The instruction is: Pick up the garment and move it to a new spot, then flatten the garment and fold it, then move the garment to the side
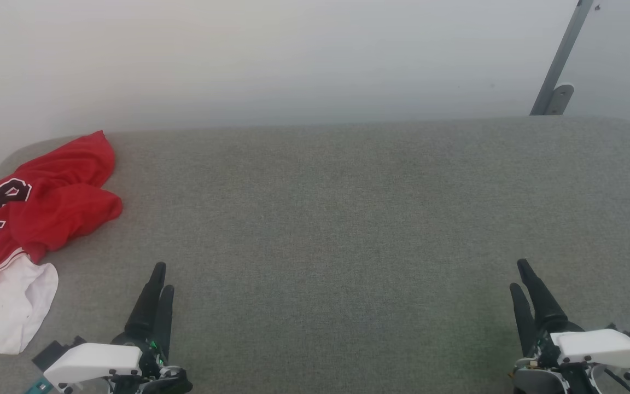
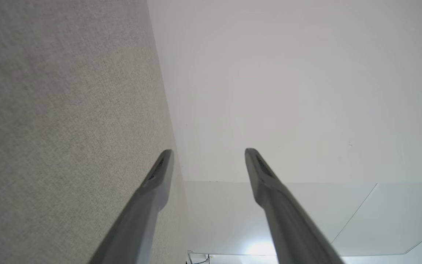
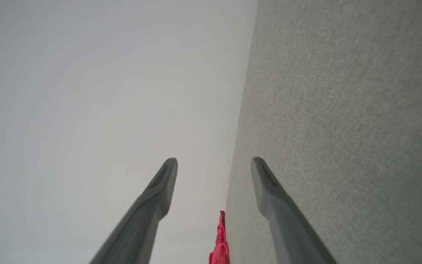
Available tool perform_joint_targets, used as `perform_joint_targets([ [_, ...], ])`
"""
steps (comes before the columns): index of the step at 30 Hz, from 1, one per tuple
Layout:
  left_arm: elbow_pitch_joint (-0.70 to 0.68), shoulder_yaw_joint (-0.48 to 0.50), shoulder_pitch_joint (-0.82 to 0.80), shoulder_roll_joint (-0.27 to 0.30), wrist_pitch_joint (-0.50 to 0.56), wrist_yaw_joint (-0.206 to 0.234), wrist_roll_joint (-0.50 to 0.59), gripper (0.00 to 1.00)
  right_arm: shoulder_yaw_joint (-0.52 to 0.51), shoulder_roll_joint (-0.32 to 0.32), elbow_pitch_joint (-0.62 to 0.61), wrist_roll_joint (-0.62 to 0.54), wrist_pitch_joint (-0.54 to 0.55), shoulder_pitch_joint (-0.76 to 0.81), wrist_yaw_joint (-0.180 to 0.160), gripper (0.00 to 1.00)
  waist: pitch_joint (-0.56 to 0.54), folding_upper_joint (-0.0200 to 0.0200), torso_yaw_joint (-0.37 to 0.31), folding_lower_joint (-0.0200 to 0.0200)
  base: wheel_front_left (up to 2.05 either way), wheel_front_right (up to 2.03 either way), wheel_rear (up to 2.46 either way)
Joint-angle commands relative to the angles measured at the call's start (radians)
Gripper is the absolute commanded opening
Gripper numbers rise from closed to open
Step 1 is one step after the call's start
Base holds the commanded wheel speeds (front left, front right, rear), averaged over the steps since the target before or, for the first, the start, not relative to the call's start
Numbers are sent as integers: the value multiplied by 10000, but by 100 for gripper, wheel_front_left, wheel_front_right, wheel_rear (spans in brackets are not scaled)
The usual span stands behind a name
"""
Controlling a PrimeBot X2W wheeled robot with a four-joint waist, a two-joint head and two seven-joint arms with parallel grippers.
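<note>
Over the grey table (image 1: 348, 219), the left gripper (image 1: 163, 276) and right gripper (image 1: 517, 274) are hovering open and empty, with pick-up seemingly awaiting a leftward reach to the crumpled garment (image 1: 58, 213).

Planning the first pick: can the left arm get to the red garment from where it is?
Probably yes. The garment lies crumpled at the left end of the grey surface; the left end effector, open, is just to its right, with only bare surface between them.
</note>
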Motion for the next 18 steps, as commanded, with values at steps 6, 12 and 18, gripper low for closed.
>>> perform_joint_targets([
  [6, -436, -178, -60, 217, -349, 98, 610, 100, 296, -156, -222, -661, -354, -409, 3, 100, -10, 0, -11, 0, 0, 0, 0],
  [12, -579, -344, 7, 465, -695, 312, 1454, 100, 455, -249, -111, -1677, -623, -547, 3, 100, -34, 0, -23, 0, 0, 0, 0],
  [18, -693, -517, 69, 747, -996, 480, 2493, 100, 571, -351, 72, -3060, -870, -683, 3, 100, -70, 0, -31, 0, 0, 0, 0],
])
